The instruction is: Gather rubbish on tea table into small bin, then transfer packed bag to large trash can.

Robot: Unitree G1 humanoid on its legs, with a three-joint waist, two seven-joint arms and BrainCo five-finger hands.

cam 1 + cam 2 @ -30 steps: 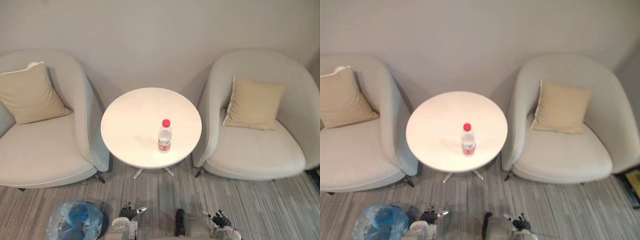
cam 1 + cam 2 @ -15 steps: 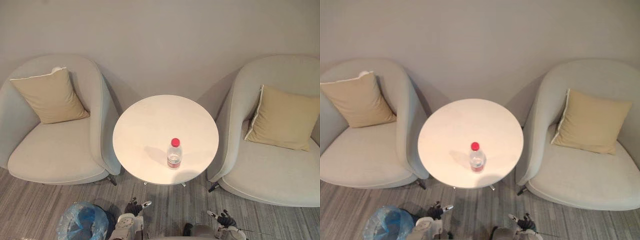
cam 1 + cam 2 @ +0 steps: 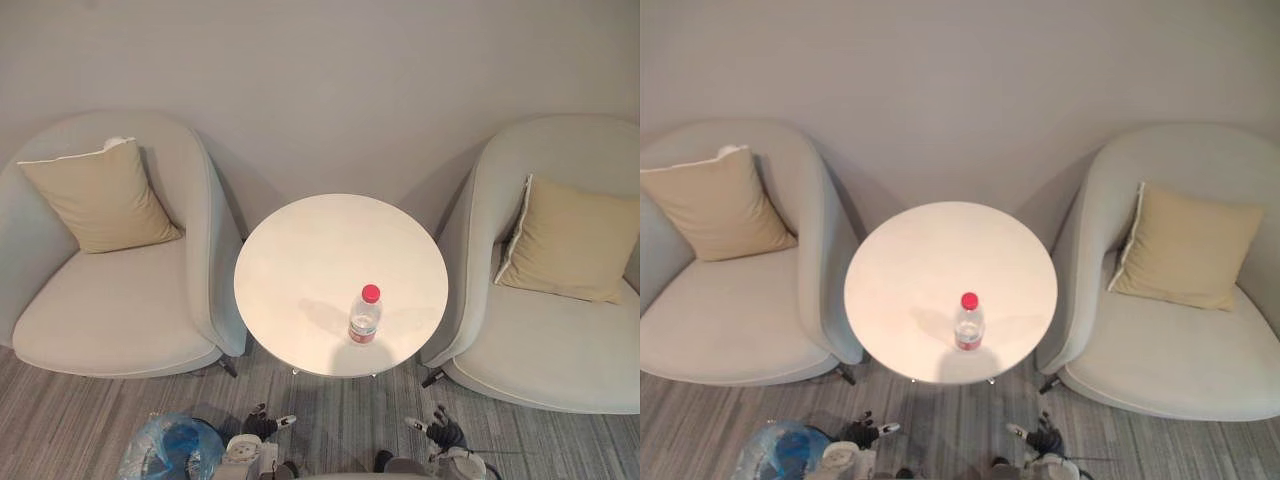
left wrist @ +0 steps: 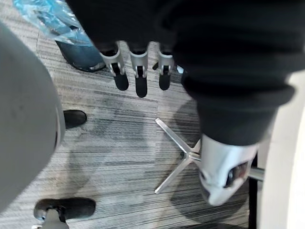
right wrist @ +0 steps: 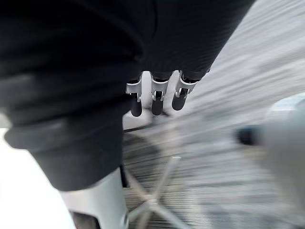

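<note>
The left robot hand point(image 3: 260, 426) is hanging low over the carpet point(image 3: 80, 410), just in front of the worktop point(image 3: 300, 260). Its fingers point(image 4: 140, 81) are loosely straight and carrying nothing. The right robot hand point(image 3: 441, 433) is hanging in the same way in front of the worktop's near edge, toward the right, with its fingers point(image 5: 156, 95) slack, open and empty.

Just to the left of the left robot hand, the small bin point(image 3: 168, 452) lined with a blue bag is sitting on the carpet, in front of the worktop and off to its left.

The bottle point(image 3: 365, 315), clear plastic with a red cap, is standing upright on the round white worktop, close to the near edge and right of the middle, well apart from both hands.

A pale armchair point(image 3: 110, 310) is flanking the worktop on the left and another armchair point(image 3: 550, 340) on the right. Each is holding a tan cushion point(image 3: 100, 195) against its back.

Set against a second ago, the whole scene is sliding sideways and down in the head views. That is the camera moving, not the furniture. The bottle is keeping its spot on the worktop, and both hands are staying low and empty.
</note>
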